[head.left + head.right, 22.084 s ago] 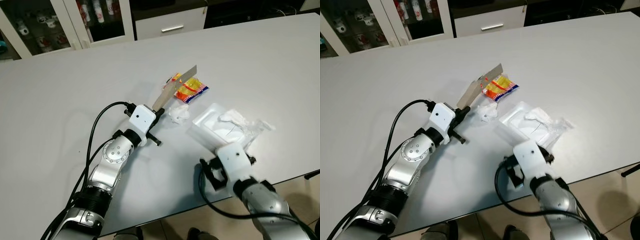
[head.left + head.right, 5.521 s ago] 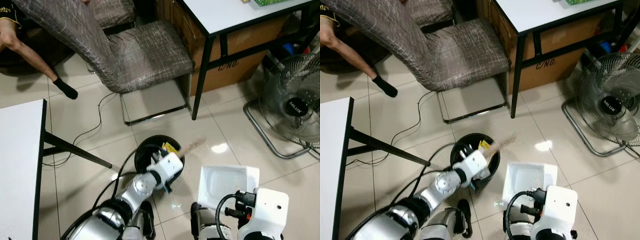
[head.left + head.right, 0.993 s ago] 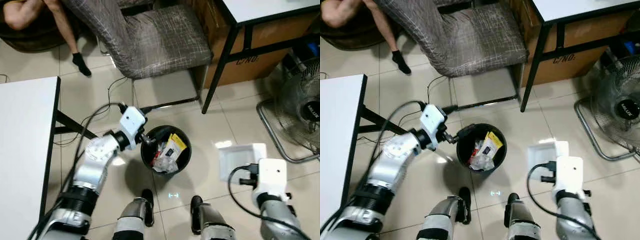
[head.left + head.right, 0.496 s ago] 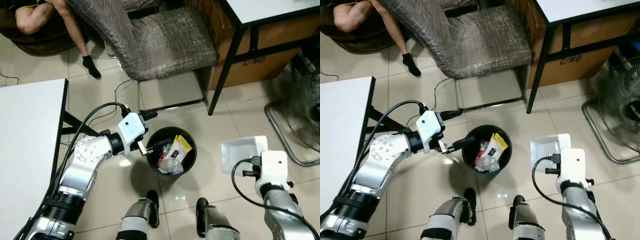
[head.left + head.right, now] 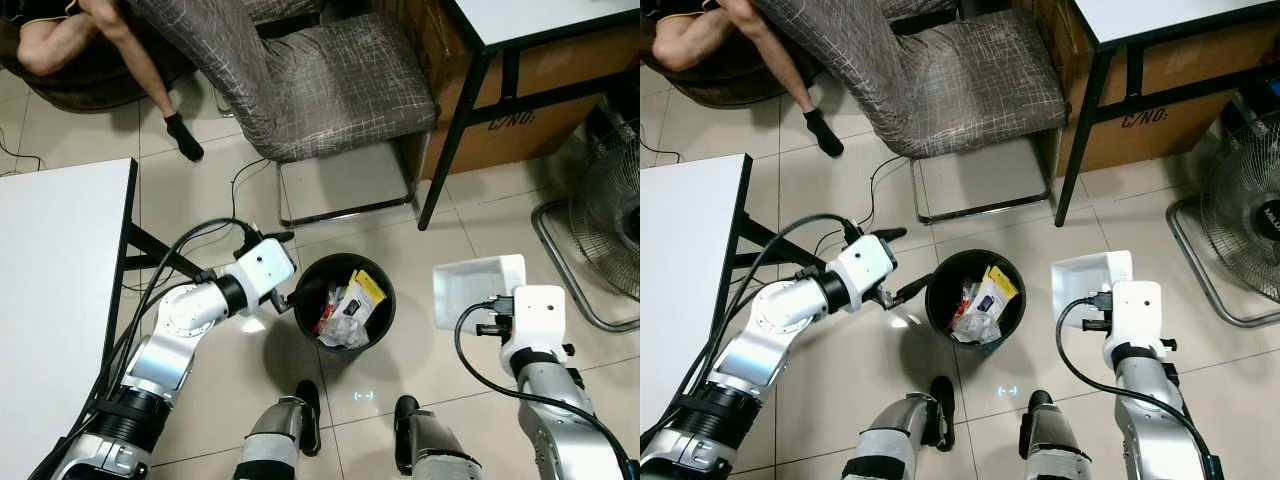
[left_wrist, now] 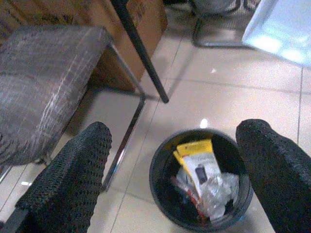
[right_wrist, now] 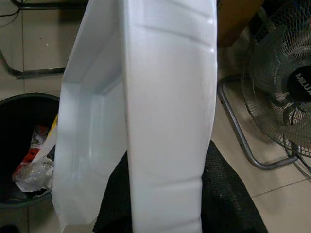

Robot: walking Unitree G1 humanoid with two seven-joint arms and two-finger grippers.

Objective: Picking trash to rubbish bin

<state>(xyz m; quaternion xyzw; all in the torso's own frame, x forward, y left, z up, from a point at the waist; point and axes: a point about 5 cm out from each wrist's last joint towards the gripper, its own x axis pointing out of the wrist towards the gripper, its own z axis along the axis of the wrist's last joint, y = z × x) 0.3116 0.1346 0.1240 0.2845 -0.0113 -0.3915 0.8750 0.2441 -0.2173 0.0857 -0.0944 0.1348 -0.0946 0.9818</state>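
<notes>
Left gripper spread wide, empty, beside bin rim. Right gripper clamps white tray, held right of bin. Wrappers lie inside bin on floor.

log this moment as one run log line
left gripper: open, empty, beside rubbish bin | right gripper: shut on white tray | bin: holds wrappers

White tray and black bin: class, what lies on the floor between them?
Only bare tiled floor, seen in the left eye view, separates the bin from the tray held in the right hand.
</notes>
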